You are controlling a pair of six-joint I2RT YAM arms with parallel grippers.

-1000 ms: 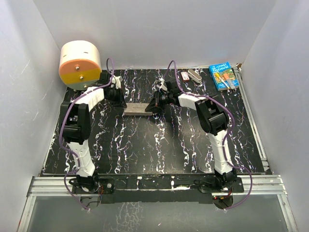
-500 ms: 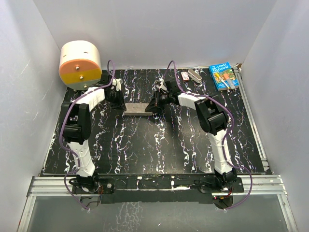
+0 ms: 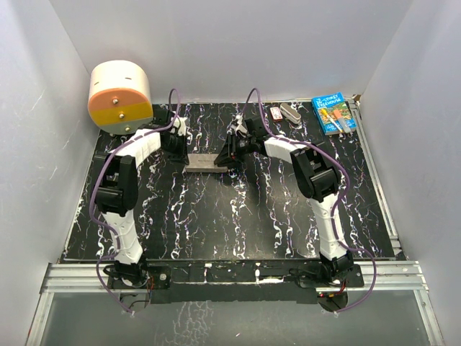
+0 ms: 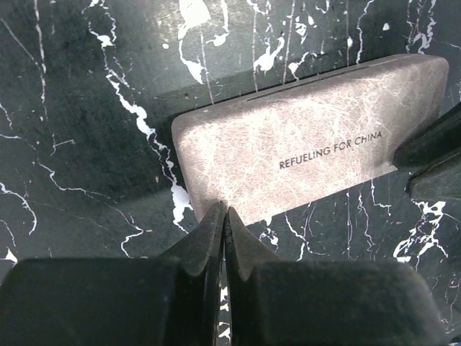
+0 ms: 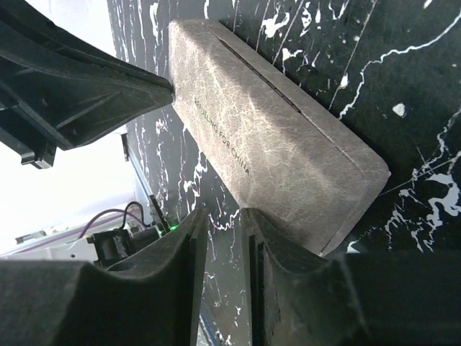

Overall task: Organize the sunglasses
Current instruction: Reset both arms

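Observation:
The sunglasses are not in view. A closed grey-brown case printed "REFUELING FOR CHINA" lies flat on the black marbled table, seam shut. My left gripper is shut, its tips just above the case's left end, holding nothing. My right gripper hovers at the case's right end. In the right wrist view its jaws stand a little apart beside the case, with only table between them. The left gripper's fingers show at the case's far end.
A cream and orange drum-shaped object stands at the back left corner. A blue book lies at the back right, with a small grey object and a small red-white item beside it. White walls enclose the table.
The right gripper's jaws have parted slightly at the case's right end. The left wrist has shifted a little to the right. The case has stayed in place.

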